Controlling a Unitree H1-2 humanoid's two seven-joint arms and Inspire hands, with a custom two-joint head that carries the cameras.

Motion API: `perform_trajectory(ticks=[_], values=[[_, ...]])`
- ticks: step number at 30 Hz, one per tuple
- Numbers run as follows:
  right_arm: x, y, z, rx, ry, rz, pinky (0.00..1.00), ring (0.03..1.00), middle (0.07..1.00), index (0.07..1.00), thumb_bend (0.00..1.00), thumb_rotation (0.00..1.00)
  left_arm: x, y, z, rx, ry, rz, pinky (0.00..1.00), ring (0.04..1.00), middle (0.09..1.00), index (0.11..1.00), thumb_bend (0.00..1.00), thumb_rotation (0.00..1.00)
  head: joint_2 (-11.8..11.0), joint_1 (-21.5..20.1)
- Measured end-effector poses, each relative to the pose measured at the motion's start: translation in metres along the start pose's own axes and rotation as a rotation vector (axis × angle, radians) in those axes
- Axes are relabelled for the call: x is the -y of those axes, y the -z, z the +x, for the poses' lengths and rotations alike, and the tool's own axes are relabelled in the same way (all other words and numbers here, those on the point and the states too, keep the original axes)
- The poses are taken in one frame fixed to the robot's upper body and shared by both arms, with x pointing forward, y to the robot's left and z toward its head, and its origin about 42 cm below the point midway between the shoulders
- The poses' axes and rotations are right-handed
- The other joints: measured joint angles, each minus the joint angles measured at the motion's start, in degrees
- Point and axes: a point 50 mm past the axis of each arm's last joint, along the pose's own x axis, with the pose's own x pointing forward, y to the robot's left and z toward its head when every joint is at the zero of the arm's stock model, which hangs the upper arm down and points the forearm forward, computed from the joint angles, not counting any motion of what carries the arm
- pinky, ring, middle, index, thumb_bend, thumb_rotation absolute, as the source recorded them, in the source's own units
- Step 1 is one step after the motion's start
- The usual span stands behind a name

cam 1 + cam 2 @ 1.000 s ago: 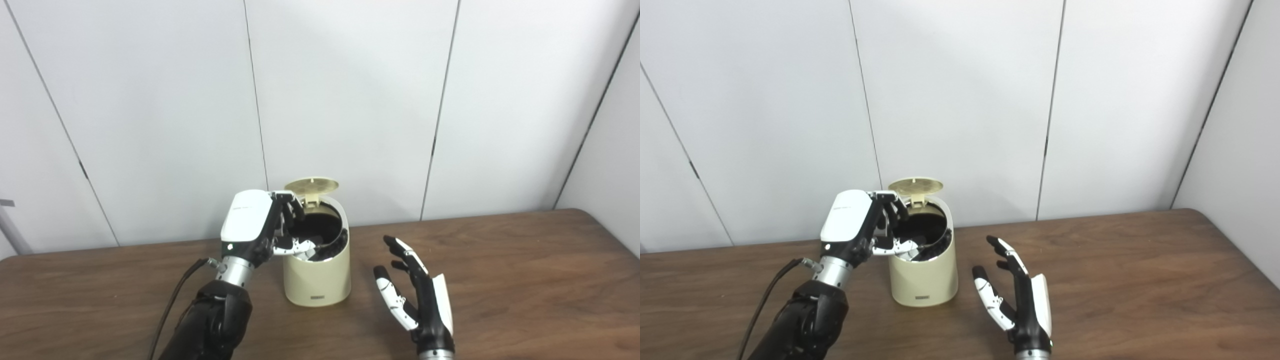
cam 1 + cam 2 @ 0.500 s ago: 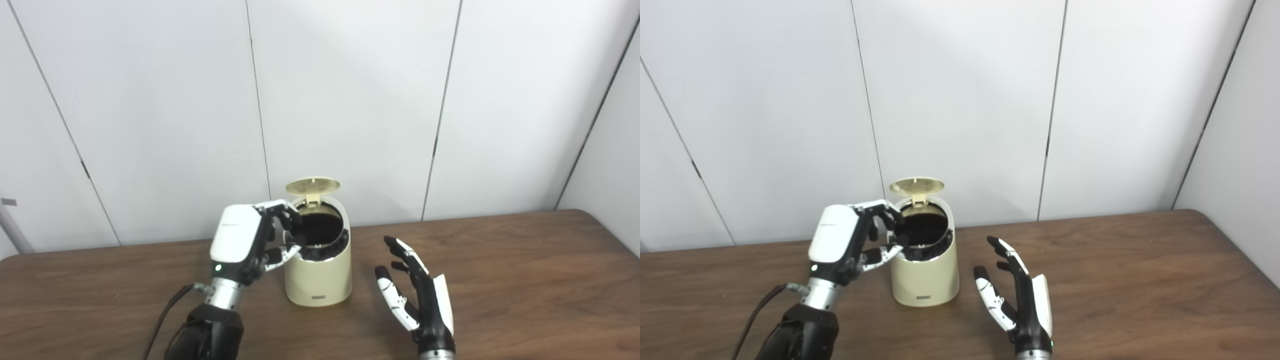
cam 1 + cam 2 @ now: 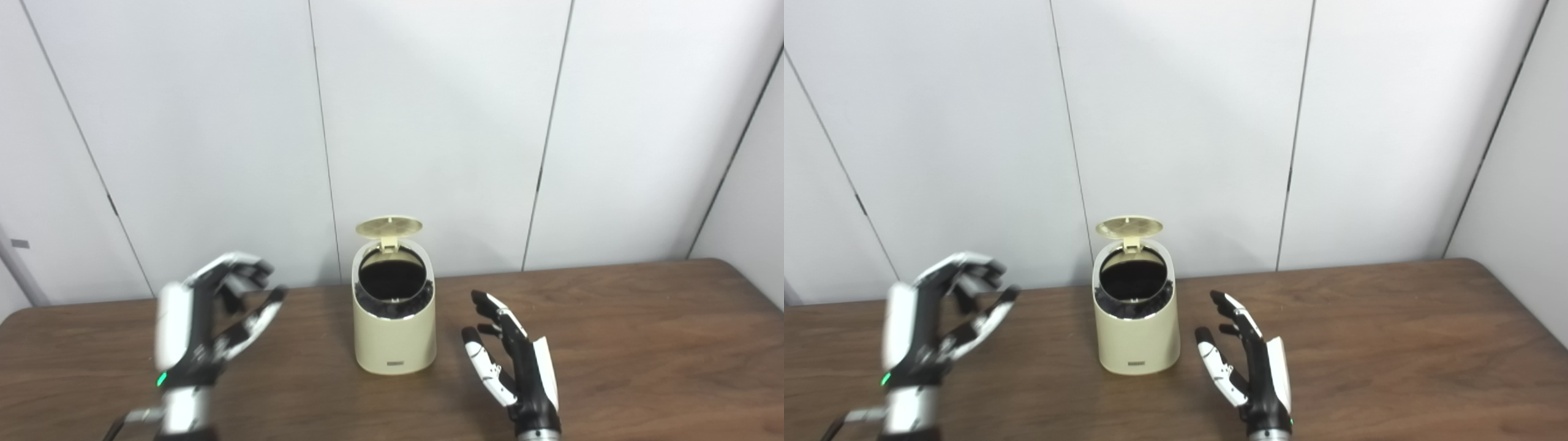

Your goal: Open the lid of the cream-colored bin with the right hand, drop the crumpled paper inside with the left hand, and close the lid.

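Note:
The cream-colored bin [image 3: 395, 334] stands on the wooden table near the back wall, with its round lid [image 3: 389, 226] tipped up at the rear. Its dark inside shows no paper that I can see. My left hand [image 3: 205, 321] is raised well to the left of the bin, fingers apart and empty, slightly blurred. My right hand [image 3: 514, 367] hovers low to the right of the bin, palm toward it, fingers spread and holding nothing. The crumpled paper is nowhere in view.
The brown table [image 3: 643, 343] runs to a rounded right edge. White wall panels [image 3: 429, 110] rise directly behind the bin. A dark cable [image 3: 119, 425] trails from my left wrist at the bottom.
My left hand has pulled back from the bin's opening, moving left and toward me with fingers spread. The right hand has stayed put. The view shifted slightly.

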Motion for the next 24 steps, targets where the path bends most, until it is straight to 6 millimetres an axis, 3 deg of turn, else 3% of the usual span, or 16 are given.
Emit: perform_trajectory(ticks=[4, 8, 13, 18, 24], values=[[0.003, 0.003, 0.0, -0.004, 0.0, 0.003, 0.72, 0.816, 0.83, 0.817, 0.21, 0.72, -0.01, 0.018, -0.025, -0.101, 0.011, -0.056, 0.17, 0.23, 0.406, 0.512, 0.52, 0.0, 0.09, 0.53], [0.004, 0.004, 0.001, -0.006, 0.004, 0.026, 0.72, 0.822, 0.835, 0.821, 0.2, 0.68, -0.011, 0.024, -0.042, -0.148, 0.024, -0.122, 0.22, 0.286, 0.419, 0.516, 0.51, 0.0, 0.26, 0.7], [0.01, 0.006, 0.002, -0.001, 0.011, 0.036, 0.73, 0.829, 0.837, 0.817, 0.22, 0.7, -0.001, 0.032, -0.064, -0.211, 0.016, -0.232, 0.39, 0.432, 0.473, 0.509, 0.51, 0.0, 0.26, 0.44], [0.015, 0.007, 0.002, 0.013, 0.008, 0.032, 0.73, 0.819, 0.824, 0.809, 0.22, 0.71, 0.001, 0.037, -0.067, -0.248, 0.039, -0.376, 0.5, 0.562, 0.595, 0.494, 0.48, 0.06, 0.53, 0.36], [0.024, 0.006, 0.002, 0.064, 0.022, 0.059, 0.74, 0.822, 0.821, 0.805, 0.21, 0.67, 0.003, 0.035, -0.067, -0.22, 0.05, -0.431, 0.54, 0.617, 0.652, 0.496, 0.48, 0.07, 1.84, 0.26]])
